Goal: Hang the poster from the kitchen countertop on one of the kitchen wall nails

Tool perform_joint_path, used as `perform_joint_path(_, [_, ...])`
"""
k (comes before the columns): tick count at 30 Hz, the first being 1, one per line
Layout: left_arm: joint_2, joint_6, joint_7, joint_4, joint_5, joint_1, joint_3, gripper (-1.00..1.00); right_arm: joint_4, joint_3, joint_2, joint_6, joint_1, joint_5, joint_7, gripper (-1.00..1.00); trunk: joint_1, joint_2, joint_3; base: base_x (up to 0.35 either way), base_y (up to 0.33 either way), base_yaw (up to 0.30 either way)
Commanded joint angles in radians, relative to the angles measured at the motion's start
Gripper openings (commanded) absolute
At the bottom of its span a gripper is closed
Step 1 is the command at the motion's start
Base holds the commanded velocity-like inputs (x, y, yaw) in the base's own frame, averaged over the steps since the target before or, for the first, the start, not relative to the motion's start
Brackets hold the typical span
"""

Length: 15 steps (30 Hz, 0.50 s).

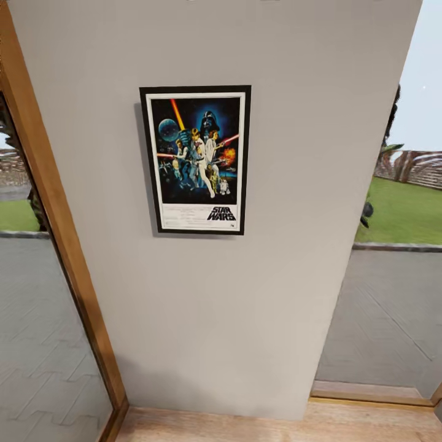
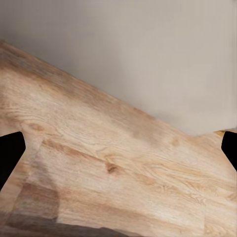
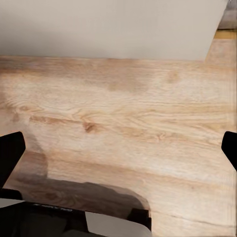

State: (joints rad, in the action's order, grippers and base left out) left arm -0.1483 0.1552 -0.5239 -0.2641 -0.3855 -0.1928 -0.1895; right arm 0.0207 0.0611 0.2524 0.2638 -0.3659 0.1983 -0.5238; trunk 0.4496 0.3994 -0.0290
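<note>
The Star Wars poster [image 1: 195,159], black-framed with a white border, hangs flat and upright on the off-white wall [image 1: 258,294] straight ahead, casting a thin shadow along its left side. No gripper touches it. Wall nails are hidden from me and the kitchen countertop is out of view. My left gripper [image 2: 118,153] is open, its black fingertips [image 2: 10,155] far apart over the wood floor, nothing between them. My right gripper [image 3: 118,158] is open as well, with its fingertips [image 3: 10,155] spread above the floor near the wall's foot.
A wooden frame [image 1: 55,233] borders the wall on the left, with glass onto paving and grass. Another glazed opening [image 1: 387,307] lies to the right. Light wood floor [image 1: 276,430] meets the wall. Part of my own body [image 3: 98,222] shadows the floor.
</note>
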Motion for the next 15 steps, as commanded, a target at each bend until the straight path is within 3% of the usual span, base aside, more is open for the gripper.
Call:
perform_joint_path(1, [0.0,0.001,-0.005,0.002,-0.006,-0.001,-0.001,1.0,0.002,0.007,-0.002,0.003,-0.001,0.009,0.007,1.0,0.0,0.001,0.0,0.0,0.0,0.0])
perform_joint_path(15, [-0.002,0.003,-0.005,-0.003,-0.006,-0.001,-0.007,1.0,0.024,0.008,-0.025,0.004,0.0,0.005,0.033,1.0,0.0,0.001,-0.002,0.0,0.0,0.0])
